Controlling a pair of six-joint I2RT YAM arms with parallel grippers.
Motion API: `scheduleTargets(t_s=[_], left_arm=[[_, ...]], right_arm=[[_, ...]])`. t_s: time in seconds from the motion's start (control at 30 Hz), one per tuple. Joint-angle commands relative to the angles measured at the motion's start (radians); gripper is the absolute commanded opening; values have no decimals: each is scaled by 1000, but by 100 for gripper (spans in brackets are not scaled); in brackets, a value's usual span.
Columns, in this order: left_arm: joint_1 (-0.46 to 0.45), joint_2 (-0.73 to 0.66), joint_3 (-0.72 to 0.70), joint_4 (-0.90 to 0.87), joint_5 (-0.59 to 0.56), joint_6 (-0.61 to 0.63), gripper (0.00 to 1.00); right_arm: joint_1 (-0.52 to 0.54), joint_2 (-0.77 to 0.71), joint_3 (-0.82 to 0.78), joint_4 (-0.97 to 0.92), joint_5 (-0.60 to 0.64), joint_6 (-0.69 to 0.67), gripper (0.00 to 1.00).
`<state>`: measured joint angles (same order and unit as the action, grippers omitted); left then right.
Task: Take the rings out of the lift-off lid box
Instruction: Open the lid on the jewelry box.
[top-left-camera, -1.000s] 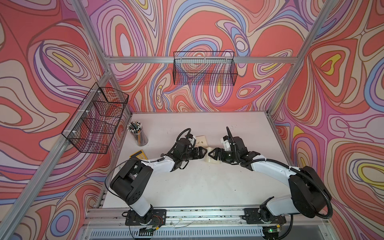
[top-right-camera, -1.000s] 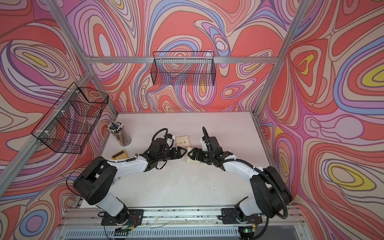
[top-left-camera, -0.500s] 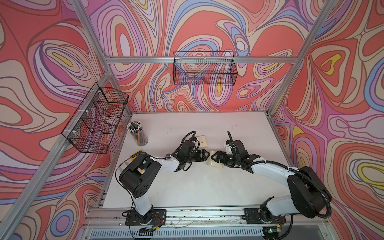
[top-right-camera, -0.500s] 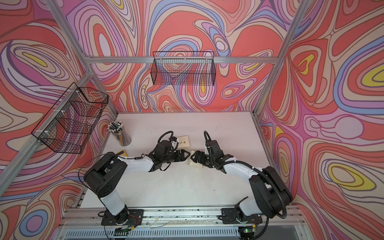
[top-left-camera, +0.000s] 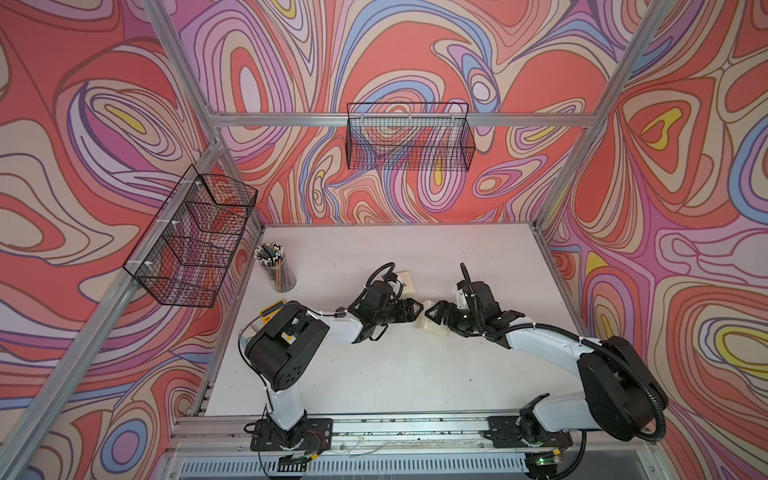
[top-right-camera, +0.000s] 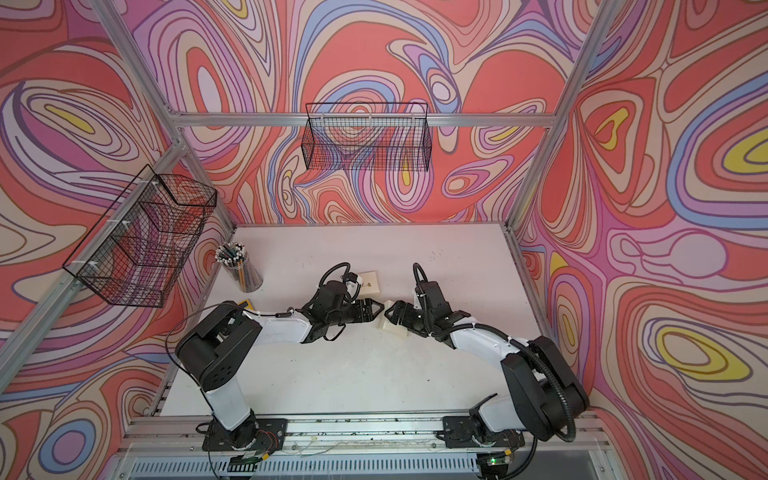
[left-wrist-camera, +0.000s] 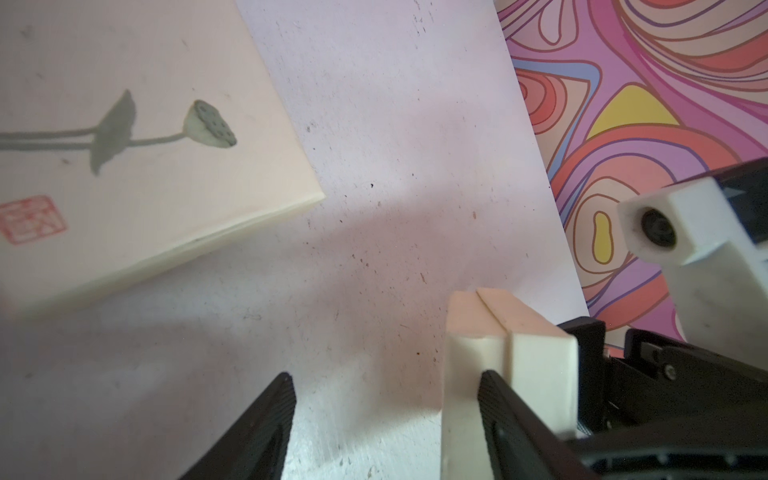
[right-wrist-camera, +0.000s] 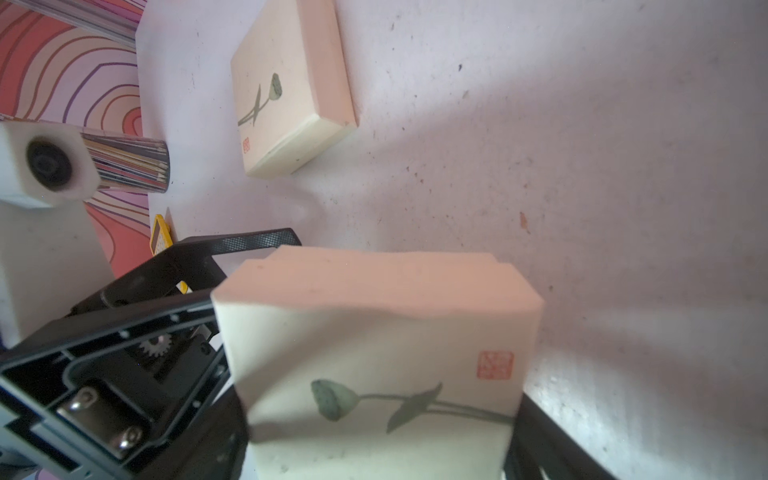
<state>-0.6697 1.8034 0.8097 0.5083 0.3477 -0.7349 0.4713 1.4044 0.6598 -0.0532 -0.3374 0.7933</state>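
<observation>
Lid box (right-wrist-camera: 374, 332) gripped in R tool (top-left-camera: 436, 319), L tool (left-wrist-camera: 386, 376) agape just beside.

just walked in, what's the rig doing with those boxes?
The right end effector grips a cream box tipped on its edge, lid on. The left end effector is open, one finger right by the box's seam, probably lining up to pull the lid. A second box lies flat on the table. No rings are visible.

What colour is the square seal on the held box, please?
Red; the seal is clearest in the right wrist view.
</observation>
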Motion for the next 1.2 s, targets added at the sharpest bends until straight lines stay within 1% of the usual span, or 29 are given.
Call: scheduleTargets(t_s=[0.0,0.5,0.6,0.8,0.93,1.17], left_arm=[[-48,77,-3,-88,6,6,72],[-51,123,29,-120,0,26,71],[-51,110,28,-128,-7,29,71],[-50,15,14,-188,-52,58,71],[-44,-51,16,-242,-65,74,72],[-37,-147,-5,-278,-92,85,74]], right_arm=[[33,-87,39,289,-231,-8,69],[29,-101,42,299,-244,5,73],[28,-97,61,227,-212,-25,72],[22,-83,64,164,-182,-46,72],[16,-83,57,178,-196,-48,73],[-14,-101,52,155,-189,-47,73]])
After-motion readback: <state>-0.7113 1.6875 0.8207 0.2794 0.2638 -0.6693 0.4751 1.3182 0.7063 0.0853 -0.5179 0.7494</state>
